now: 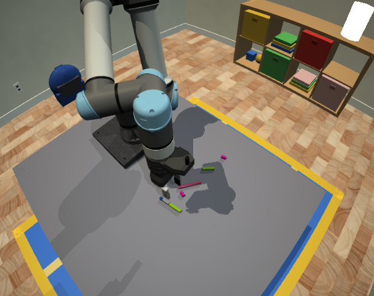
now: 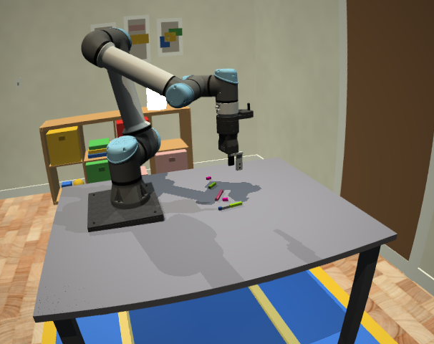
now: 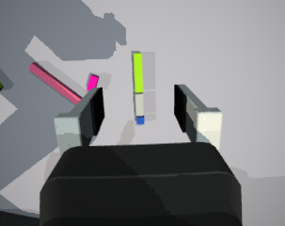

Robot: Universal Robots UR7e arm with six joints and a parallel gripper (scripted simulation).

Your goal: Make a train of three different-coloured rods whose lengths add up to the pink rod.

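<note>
A blue rod (image 1: pixel 161 198), a grey rod (image 1: pixel 165 201) and a lime rod (image 1: pixel 174 207) lie flat end to end in one line on the table; the line also shows in the wrist view (image 3: pixel 138 88) and in the exterior view (image 2: pixel 230 205). The pink rod (image 1: pixel 189 184) lies a little behind them, with a magenta rod (image 1: pixel 182 193) between it and the line. My gripper (image 1: pixel 165 190) (image 3: pixel 138 101) (image 2: pixel 235 161) hangs above the line's blue and grey end, fingers wide open and empty, well clear of the table.
A second lime rod (image 1: pixel 208 168) and a second magenta rod (image 1: pixel 223 156) lie farther back right. The arm's base plate (image 1: pixel 120 143) stands at the back left. A shelf (image 1: pixel 303 53) stands off the table.
</note>
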